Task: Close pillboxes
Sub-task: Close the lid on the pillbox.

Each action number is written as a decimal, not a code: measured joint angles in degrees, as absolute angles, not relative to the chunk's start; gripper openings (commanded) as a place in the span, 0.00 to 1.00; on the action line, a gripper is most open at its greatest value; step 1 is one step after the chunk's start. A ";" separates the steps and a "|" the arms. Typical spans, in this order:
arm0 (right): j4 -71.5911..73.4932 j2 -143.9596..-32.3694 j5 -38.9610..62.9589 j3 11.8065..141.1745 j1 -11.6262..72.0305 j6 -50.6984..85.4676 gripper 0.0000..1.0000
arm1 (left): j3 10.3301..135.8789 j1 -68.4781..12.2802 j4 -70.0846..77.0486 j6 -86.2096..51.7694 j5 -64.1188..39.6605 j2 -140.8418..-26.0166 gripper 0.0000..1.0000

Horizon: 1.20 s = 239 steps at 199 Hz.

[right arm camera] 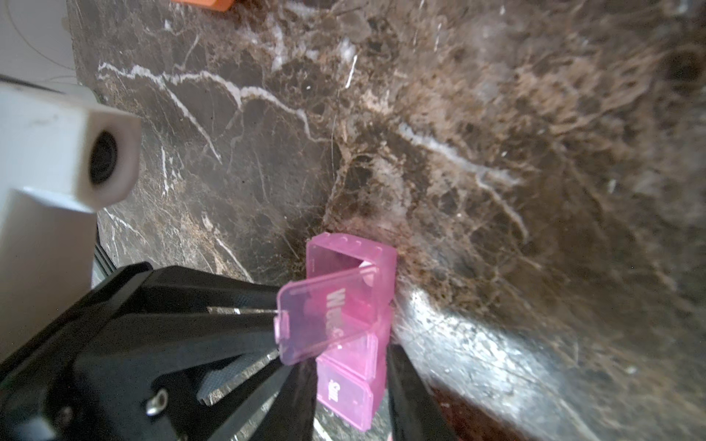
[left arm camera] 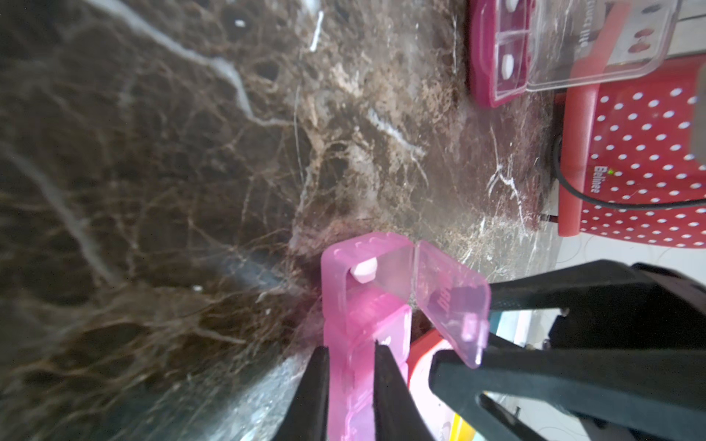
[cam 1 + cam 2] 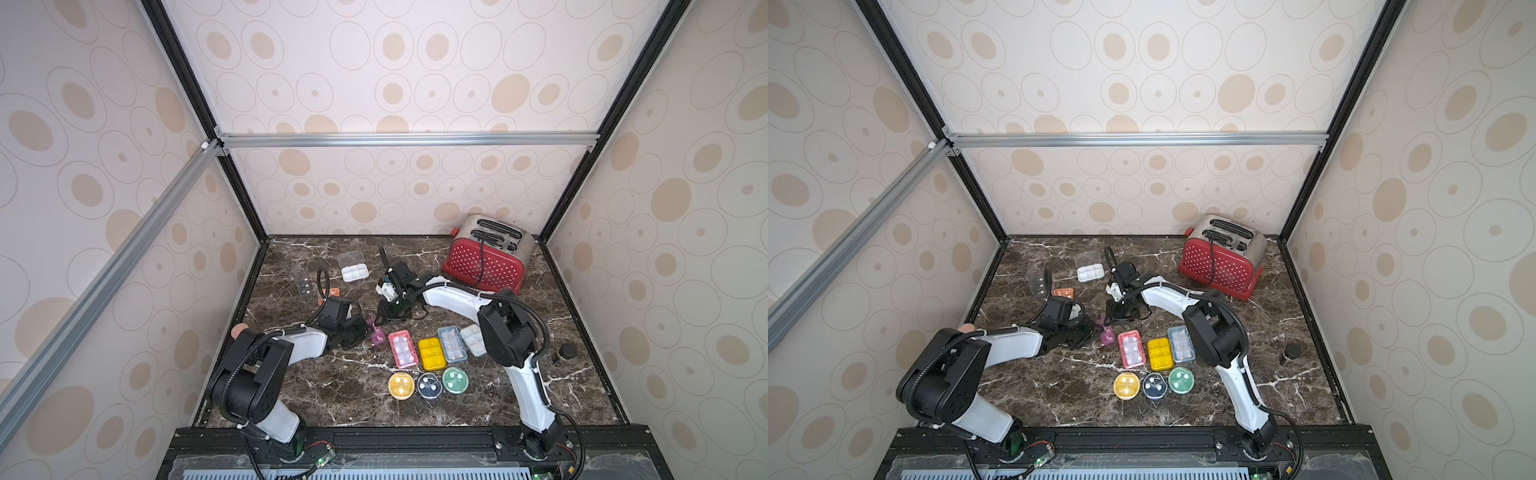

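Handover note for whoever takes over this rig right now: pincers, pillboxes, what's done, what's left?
Left pincer: shut on the translucent pink plastic strip pillbox lying on the brown marble tabletop.
Right pincer: open, fingers at that strip's raised lid.
Done: rectangular red case, yellow case, blue case and round yellow case, navy case, green case in front look closed.
Left: shut the pink lid, then the white rectangular case at the back, its clear lid open; orange case state unclear.
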<state>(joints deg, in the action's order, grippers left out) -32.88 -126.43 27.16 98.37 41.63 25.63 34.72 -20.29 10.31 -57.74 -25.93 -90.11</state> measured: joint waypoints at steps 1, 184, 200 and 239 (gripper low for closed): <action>-32.88 -126.43 27.16 98.35 41.63 25.63 0.34 | 34.72 -20.29 10.35 -57.74 -25.93 -90.11 0.18; -34.00 -124.66 26.46 97.41 40.40 24.14 0.36 | 36.42 -19.18 4.75 -55.55 -25.98 -89.62 0.38; -33.61 -124.95 26.87 97.30 40.40 24.32 0.37 | 36.60 -19.05 5.23 -55.46 -26.11 -90.32 0.37; -33.10 -126.08 27.20 96.88 40.42 24.51 0.38 | 36.69 -19.00 6.94 -55.48 -26.72 -91.35 0.33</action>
<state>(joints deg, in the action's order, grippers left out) -33.10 -126.08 27.20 96.88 40.42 24.51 36.69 -19.00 6.94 -55.48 -26.72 -91.35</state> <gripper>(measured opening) 0.379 0.342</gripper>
